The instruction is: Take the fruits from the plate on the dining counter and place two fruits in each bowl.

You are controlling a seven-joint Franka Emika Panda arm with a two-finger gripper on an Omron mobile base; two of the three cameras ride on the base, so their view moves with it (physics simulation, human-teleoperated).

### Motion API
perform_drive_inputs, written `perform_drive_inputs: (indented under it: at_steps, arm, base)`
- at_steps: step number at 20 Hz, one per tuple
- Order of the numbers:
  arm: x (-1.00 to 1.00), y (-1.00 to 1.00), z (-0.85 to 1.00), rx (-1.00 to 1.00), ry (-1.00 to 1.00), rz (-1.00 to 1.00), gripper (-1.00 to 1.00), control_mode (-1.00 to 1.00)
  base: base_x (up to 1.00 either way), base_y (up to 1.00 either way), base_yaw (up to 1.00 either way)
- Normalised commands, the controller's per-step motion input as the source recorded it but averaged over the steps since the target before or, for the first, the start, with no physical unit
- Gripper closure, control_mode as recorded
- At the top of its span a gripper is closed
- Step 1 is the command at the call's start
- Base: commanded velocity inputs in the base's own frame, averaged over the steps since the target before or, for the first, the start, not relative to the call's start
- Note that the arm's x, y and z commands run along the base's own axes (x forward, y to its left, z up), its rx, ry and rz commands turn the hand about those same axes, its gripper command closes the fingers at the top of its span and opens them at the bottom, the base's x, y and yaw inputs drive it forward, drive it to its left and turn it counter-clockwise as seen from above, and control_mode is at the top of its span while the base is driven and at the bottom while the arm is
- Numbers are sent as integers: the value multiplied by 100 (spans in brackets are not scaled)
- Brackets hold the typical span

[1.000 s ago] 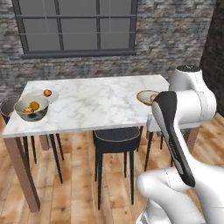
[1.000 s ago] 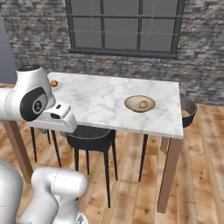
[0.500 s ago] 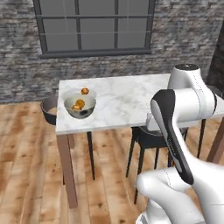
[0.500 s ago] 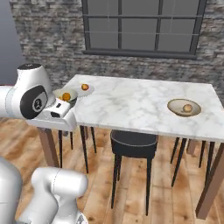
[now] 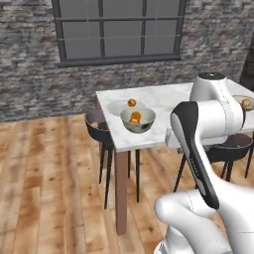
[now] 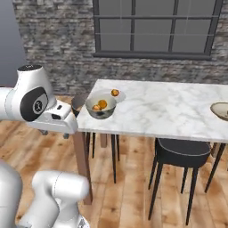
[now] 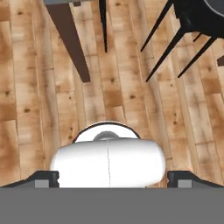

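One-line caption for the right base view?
Bowl holding two fruits beside the plate with one orange fruit on the marble counter.

one plate (image 5: 119, 106), two bowls (image 5: 138, 121) (image 6: 221, 110), four fruits (image 5: 131, 102), two black stools (image 6: 183, 152).

White arm folded upright, wrist bent over, hand (image 7: 112, 177) pointing down, fingertips apart

A home dining room — marble dining counter (image 5: 163, 106), black stools (image 6: 182, 153), brick wall (image 5: 30, 59), wood floor (image 5: 49, 188).
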Motion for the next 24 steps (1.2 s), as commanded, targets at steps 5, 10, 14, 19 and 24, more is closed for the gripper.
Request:
perform_drive_inputs:
  at_steps: [5, 10, 14, 19, 24]
  arm:
    - [0, 0, 0, 0, 0, 0, -100, 100]
    - [0, 0, 0, 0, 0, 0, -100, 100]
    - [0, 0, 0, 0, 0, 0, -100, 100]
    - [0, 0, 0, 0, 0, 0, -100, 100]
    - [0, 0, 0, 0, 0, 0, -100, 100]
  base:
    - [25, 100, -38]
    - [36, 97, -56]
    - [40, 93, -59]
    - [12, 93, -60]
    - [0, 91, -61]
